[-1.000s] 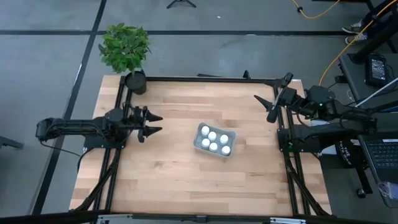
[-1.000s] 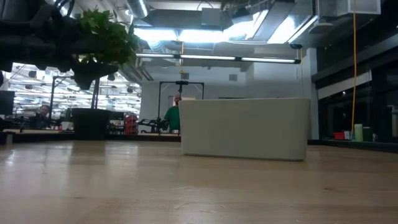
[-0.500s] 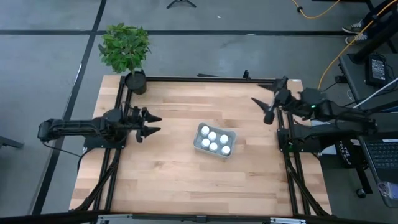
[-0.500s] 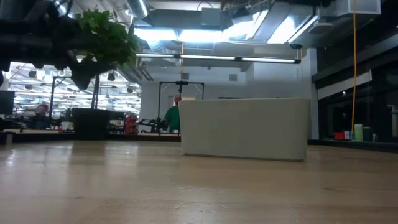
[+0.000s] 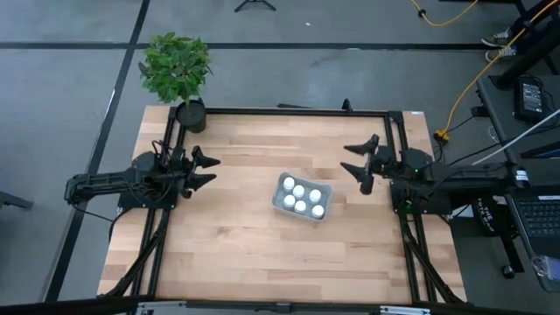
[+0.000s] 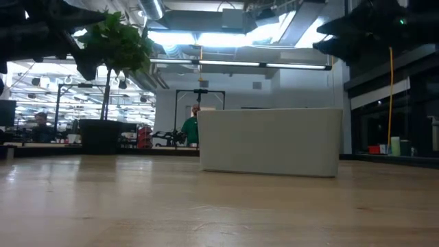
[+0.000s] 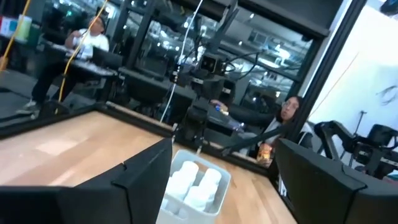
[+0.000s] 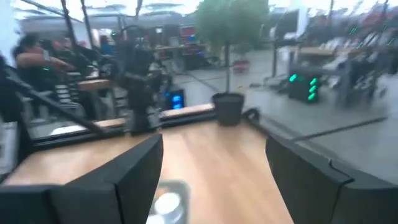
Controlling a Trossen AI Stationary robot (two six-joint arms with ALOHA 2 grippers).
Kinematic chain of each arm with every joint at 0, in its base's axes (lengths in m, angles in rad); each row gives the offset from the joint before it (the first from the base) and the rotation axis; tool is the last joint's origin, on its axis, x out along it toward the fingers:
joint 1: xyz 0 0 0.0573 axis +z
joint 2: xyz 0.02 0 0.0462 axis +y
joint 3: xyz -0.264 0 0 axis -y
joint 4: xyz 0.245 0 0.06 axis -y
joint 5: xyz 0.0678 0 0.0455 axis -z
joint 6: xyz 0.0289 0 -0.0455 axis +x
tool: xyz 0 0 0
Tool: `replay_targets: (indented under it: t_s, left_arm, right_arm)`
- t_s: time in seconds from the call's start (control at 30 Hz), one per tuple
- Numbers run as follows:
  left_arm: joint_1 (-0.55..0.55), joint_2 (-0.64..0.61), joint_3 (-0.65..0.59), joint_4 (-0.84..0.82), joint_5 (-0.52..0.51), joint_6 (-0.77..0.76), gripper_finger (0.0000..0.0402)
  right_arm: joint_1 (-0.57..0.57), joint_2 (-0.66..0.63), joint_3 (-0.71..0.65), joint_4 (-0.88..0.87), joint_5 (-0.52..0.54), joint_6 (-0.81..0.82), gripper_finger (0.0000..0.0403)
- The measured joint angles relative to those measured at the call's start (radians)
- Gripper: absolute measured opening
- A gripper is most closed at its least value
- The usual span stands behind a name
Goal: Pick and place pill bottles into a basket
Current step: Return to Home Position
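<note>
The pale grey-blue basket [image 5: 302, 199] stands on its flat bottom near the middle of the wooden table. It holds several white pill bottles [image 5: 300, 192], upright with their caps up. In the low view the basket [image 6: 269, 140] shows side-on, and the left wrist view looks down on the bottles [image 7: 193, 180] inside it. My left gripper [image 5: 214, 170] hovers open to the basket's left, pointing at it. My right gripper [image 5: 344, 158] hovers open to the basket's right and a little beyond it. Neither has anything between its fingers.
A potted plant [image 5: 178, 70] in a black pot [image 5: 191, 114] stands at the table's far left corner. Black frame rails [image 5: 289, 111] run along the table's far edge and sides. Bare wood [image 5: 262, 254] lies between the basket and the near edge. People sit in the room beyond.
My right gripper has come down and toward the basket from the table's right edge, rolling about its own line as it went. My left gripper has drawn back a little toward the left edge and tipped upward. The basket and bottles have stayed put.
</note>
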Motion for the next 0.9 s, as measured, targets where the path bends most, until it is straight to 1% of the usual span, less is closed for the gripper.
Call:
replay_targets:
  t_s: [0.1, 0.27, 0.37, 0.43, 0.47, 0.57, 0.73, 0.9]
  left_arm:
    - [0.000, 0.000, 0.000, 0.000, 0.000, 0.000, 0.0278]
    - [0.000, 0.000, 0.000, -0.002, 0.000, 0.000, 0.0278]
    - [0.000, 0.000, 0.000, -0.002, 0.000, 0.000, 0.0278]
    - [0.000, 0.000, 0.000, -0.002, 0.000, 0.000, 0.0278]
    - [0.000, 0.000, 0.000, -0.002, 0.000, 0.000, 0.0278]
    - [0.000, -0.002, 0.000, -0.001, -0.001, 0.000, 0.0278]
    - [0.000, -0.002, 0.000, -0.002, 0.000, 0.000, 0.0278]
    - [0.000, -0.002, 0.000, -0.002, 0.000, 0.000, 0.0278]
  right_arm:
    - [0.000, -0.072, -0.068, 0.001, -0.048, 0.059, 0.0286]
    - [0.000, -0.289, -0.154, -0.002, -0.073, 0.101, 0.0286]
    - [0.000, -0.428, -0.170, -0.087, -0.073, 0.096, 0.0286]
    - [0.000, -0.512, -0.170, -0.196, -0.073, 0.093, 0.0282]
    - [0.000, -0.534, -0.170, -0.247, -0.073, 0.094, 0.0278]
    - [0.002, -0.524, -0.173, -0.339, -0.075, 0.097, 0.0259]
    - [0.002, -0.531, -0.238, -0.318, -0.091, 0.129, 0.0225]
    - [0.002, -0.511, -0.243, -0.324, -0.224, 0.142, 0.0204]
